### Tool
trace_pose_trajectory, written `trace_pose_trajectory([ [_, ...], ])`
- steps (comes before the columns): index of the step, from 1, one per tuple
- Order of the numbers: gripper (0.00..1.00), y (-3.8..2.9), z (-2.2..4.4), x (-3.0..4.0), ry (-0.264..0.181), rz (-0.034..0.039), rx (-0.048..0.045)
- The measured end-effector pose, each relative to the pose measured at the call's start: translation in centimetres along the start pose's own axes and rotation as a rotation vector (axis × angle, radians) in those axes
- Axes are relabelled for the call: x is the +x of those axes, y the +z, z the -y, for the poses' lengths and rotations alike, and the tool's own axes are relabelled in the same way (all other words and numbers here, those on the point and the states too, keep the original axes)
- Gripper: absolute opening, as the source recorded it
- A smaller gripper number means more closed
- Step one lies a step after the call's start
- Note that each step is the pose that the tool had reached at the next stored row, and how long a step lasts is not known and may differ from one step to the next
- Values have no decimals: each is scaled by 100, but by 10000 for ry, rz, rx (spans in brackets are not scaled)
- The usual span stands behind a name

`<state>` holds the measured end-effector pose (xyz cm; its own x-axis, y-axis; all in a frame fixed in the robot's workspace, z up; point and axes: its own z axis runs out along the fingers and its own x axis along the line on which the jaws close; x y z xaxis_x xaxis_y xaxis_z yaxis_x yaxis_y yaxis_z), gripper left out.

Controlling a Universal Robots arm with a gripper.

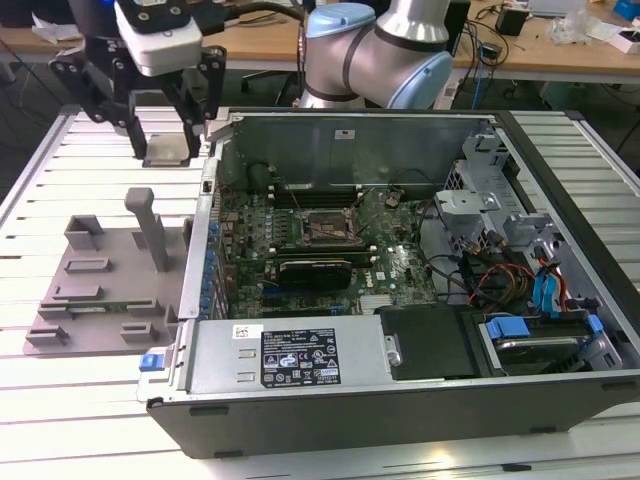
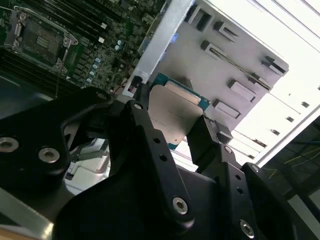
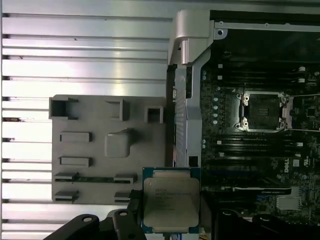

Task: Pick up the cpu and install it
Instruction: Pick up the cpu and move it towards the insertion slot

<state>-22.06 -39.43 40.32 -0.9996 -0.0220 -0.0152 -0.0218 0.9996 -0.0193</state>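
Observation:
My gripper (image 1: 168, 140) is shut on the cpu (image 1: 168, 152), a flat square chip with a silvery top plate and a green edge. It hangs in the air above the far end of the grey plastic tray (image 1: 100, 290), just outside the computer case's left wall in the exterior view. Both wrist views show the cpu (image 3: 171, 200) (image 2: 172, 112) clamped by its edges between the black fingers (image 2: 142, 125). Inside the case, the motherboard's open socket (image 1: 322, 228) (image 3: 262, 111) lies empty, off to the exterior view's right of the gripper.
The open computer case (image 1: 400, 400) lies on a slatted white table (image 1: 60, 400). Its metal side wall (image 3: 182, 125) stands between tray and motherboard. An upright grey post (image 1: 152, 230) rises from the tray. Cables and drive bays (image 1: 530, 290) fill the case's right side.

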Motion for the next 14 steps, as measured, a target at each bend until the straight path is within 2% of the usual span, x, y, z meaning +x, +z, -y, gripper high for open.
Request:
trace_pose_trajectory([
  [6,55,27,3,-147,-1,-1,1],
  [10,55,50,6,-284,-2,-1,0],
  [14,55,67,7,-382,0,-5,1],
])
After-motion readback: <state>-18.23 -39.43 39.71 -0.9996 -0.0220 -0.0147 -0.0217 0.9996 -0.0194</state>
